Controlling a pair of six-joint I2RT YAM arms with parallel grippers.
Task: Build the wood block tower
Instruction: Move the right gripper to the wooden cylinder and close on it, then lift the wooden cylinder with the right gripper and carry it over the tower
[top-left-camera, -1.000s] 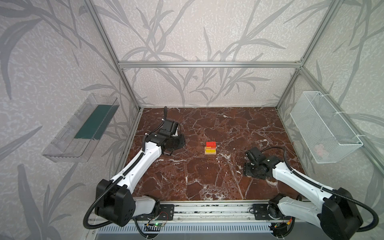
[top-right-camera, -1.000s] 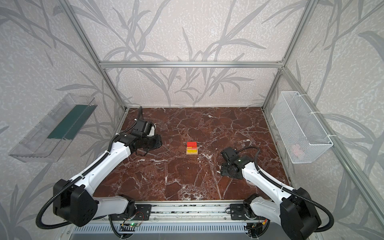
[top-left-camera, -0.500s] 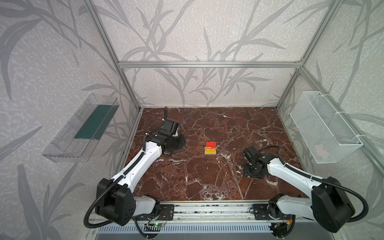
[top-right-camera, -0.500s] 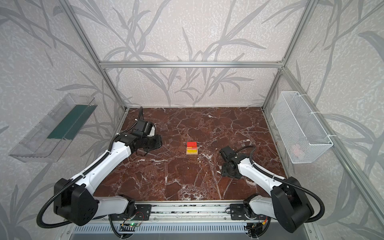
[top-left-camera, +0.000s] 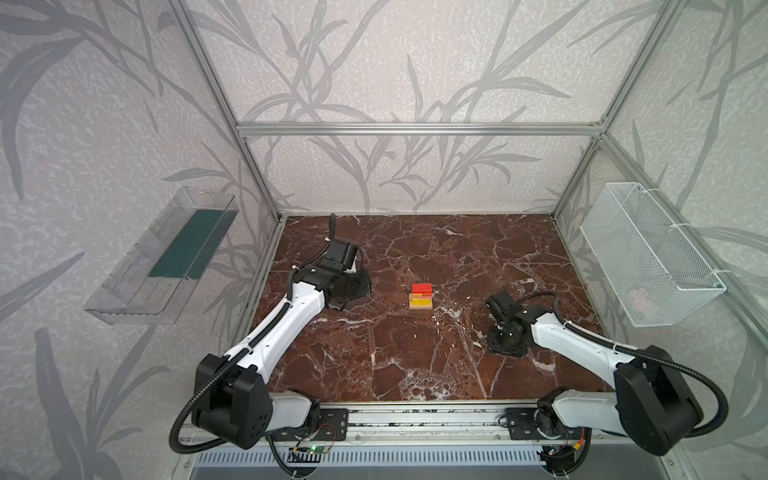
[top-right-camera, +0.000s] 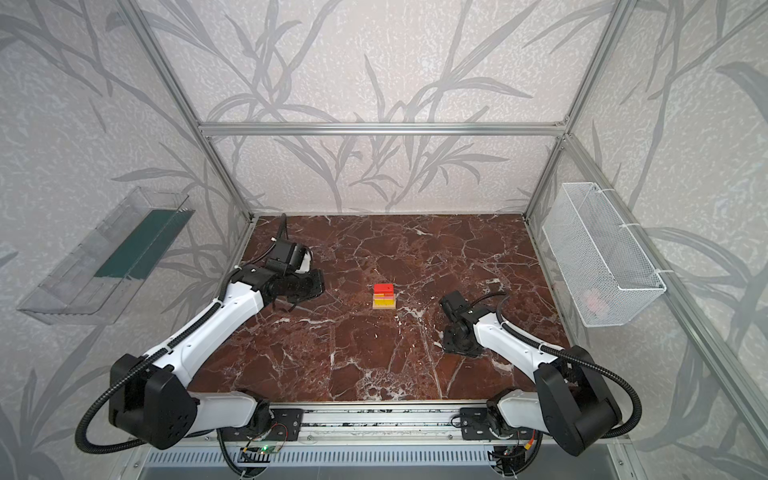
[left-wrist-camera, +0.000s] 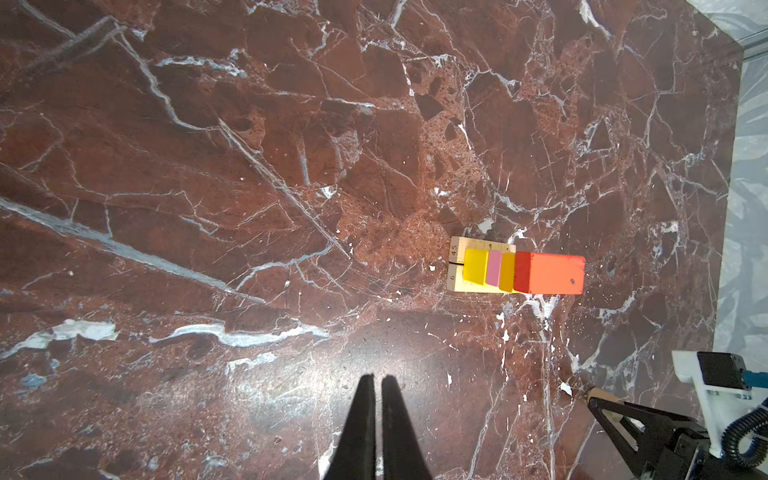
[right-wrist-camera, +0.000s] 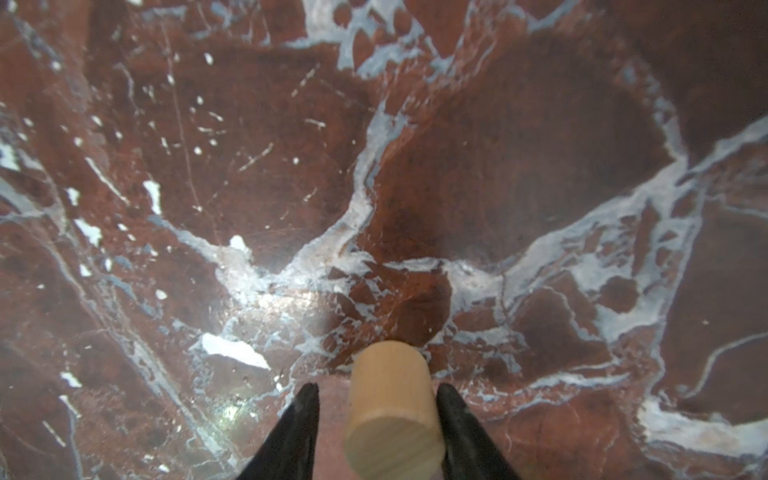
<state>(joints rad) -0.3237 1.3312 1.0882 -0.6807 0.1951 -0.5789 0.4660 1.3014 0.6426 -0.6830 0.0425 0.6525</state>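
Right pincer apart, straddling tan cylinder, gap on one side. Left pincer together; tower well apart from it.

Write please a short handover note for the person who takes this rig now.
Left gripper: shut, empty, above the table.
Right gripper: open, jaws either side of the tan cylinder, not gripped yet.
Tower: mid-table, tan plank base, yellow, pink and orange, red block on top.
Left to do: grip the cylinder, set it on the red block.
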